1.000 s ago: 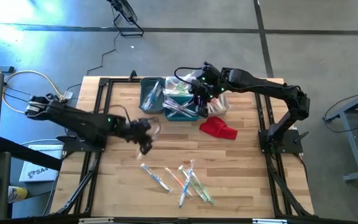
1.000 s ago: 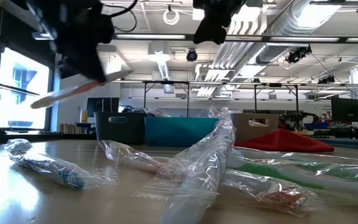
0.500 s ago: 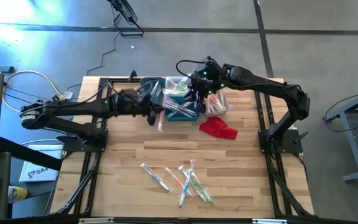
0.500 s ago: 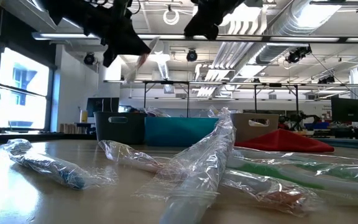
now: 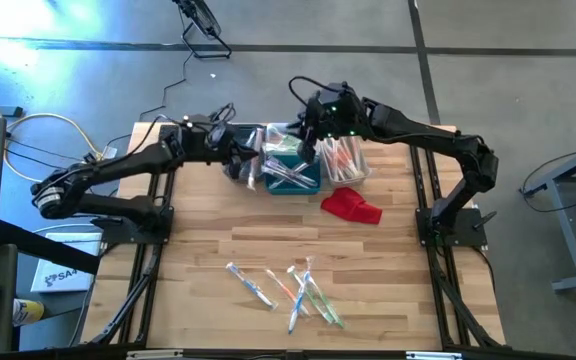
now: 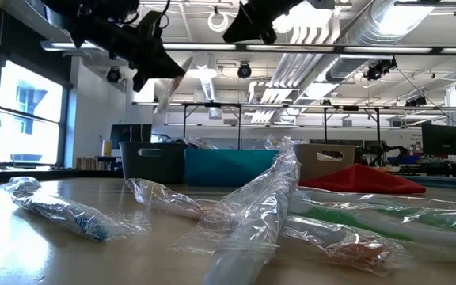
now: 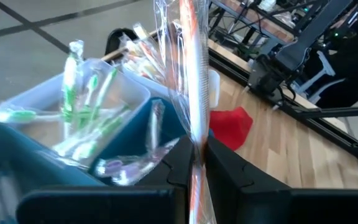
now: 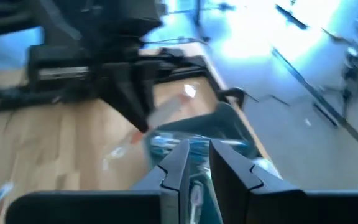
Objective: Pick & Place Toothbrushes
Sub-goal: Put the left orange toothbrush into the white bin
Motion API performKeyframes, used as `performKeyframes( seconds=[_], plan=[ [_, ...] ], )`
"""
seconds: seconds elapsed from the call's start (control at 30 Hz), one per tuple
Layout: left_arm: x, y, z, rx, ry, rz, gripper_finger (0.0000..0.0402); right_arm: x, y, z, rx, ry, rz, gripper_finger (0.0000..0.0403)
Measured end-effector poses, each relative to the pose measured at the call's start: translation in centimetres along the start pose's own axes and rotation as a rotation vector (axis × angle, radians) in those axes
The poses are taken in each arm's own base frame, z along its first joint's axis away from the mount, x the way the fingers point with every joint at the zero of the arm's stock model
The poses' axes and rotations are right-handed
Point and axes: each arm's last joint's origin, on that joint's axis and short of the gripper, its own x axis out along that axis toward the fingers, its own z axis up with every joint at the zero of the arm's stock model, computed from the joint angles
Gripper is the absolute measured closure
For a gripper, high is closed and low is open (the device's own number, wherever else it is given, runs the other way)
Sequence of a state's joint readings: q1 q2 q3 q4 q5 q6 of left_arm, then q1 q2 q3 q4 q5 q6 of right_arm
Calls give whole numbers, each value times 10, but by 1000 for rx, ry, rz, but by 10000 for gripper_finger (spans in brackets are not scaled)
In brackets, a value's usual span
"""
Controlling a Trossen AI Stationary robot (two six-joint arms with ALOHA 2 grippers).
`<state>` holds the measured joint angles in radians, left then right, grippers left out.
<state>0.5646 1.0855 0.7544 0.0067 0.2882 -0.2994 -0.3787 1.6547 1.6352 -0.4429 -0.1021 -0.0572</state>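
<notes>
Pinching an orange toothbrush (image 7: 194, 93), the left end effector (image 5: 249, 170) is hovering beside the bins (image 5: 268, 165) at the counter's (image 5: 268, 250) far edge (for sorting); the right end effector (image 5: 311, 135), nearly closed and apparently empty, is waiting above them.

Both arms reach far across the table, left end effector (image 5: 245, 166) clamped, right end effector (image 5: 311, 137) nearly closed.

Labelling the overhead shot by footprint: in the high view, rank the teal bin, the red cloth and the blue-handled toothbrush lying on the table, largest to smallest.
1. Teal bin, partly hidden by the toothbrushes in it.
2. Red cloth, clearly smaller.
3. Blue-handled toothbrush: about as long as the cloth, but far thinner, so smallest in area.
</notes>
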Motion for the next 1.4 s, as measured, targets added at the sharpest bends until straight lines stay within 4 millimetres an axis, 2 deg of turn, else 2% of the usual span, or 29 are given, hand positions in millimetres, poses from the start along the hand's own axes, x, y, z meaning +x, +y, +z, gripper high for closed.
performKeyframes(
  seconds=[0.23, 0.43, 0.5, 0.6, 0.67, 0.77, 0.9, 1.07, 1.3, 1.4],
  plan=[
    [-10, 25, 8, 27, -12, -31, 374, 12, -15, -12, 247, 61, -107, 349],
    [-16, 35, 17, 43, -79, -45, 374, 33, -22, -50, 344, 96, -110, 349],
    [-15, 34, 20, 60, -107, -59, 374, 41, -21, -60, 345, 49, -71, 349],
    [-9, 35, 25, 74, -155, -94, 374, 49, -18, -63, 339, -141, 57, 349],
    [-4, 36, 28, 64, -199, -125, 374, 51, -14, -66, 304, -273, 135, 349],
    [4, 40, 32, 46, -247, -162, 374, 52, -11, -74, 261, -366, 163, 349],
    [7, 39, 37, 95, -304, -205, 374, 53, -15, -82, 299, -363, 159, 349],
    [9, 39, 36, 140, -293, -231, 374, 56, -15, -93, 332, -288, 102, 349],
    [9, 39, 36, 125, -291, -234, 374, 57, -14, -92, 332, -293, 86, 346],
    [11, 36, 35, 136, -287, -246, 374, 57, -10, -92, 317, -295, 71, 330]
  ],
)
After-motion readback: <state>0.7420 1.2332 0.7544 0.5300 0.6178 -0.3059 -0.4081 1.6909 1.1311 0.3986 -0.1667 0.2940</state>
